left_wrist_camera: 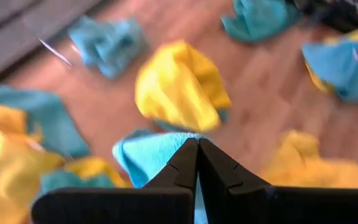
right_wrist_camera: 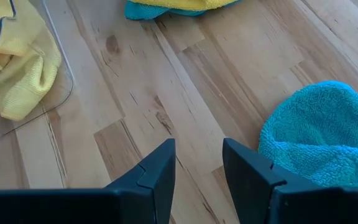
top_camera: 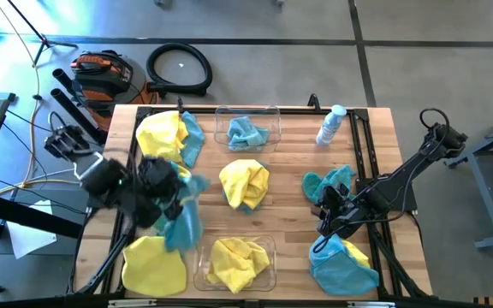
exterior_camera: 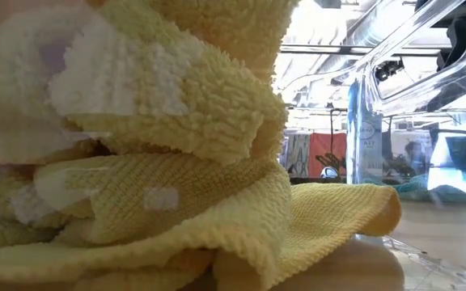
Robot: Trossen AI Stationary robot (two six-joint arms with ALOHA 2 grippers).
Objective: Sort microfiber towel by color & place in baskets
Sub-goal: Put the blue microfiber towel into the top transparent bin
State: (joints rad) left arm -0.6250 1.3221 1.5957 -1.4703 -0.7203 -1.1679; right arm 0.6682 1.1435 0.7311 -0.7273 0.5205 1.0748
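My left gripper [top_camera: 175,204] hangs over the table's left half, shut on a teal towel [top_camera: 183,228]. My right gripper [top_camera: 326,224] is open and low over bare wood, with a teal towel [right_wrist_camera: 316,137] just beside its fingers. The far basket [top_camera: 271,112] holds a teal towel [top_camera: 246,133]. The near basket [top_camera: 270,257] holds a yellow towel [top_camera: 234,261]. Loose on the table lie a yellow-and-teal pile [top_camera: 165,137], a yellow towel over teal [top_camera: 245,184], a teal towel [top_camera: 328,184], a yellow towel [top_camera: 154,265] and a teal-over-yellow pile [top_camera: 342,267]. My left gripper pinches the teal towel between its two shut fingers [left_wrist_camera: 185,163], at a bunched-up part [left_wrist_camera: 160,152] right by the tips. The fingers come at it from above. The cloth [top_camera: 183,231] hangs slack below the gripper. One layer or several, I cannot tell.
A small white-and-blue bottle [top_camera: 331,126] stands near the far right corner. Bare wood shows between the middle towel and the right-hand towels [top_camera: 289,205]. A dark frame [top_camera: 375,154] runs along the table's right edge. In the low view the yellow towel [exterior_camera: 152,162] fills the foreground.
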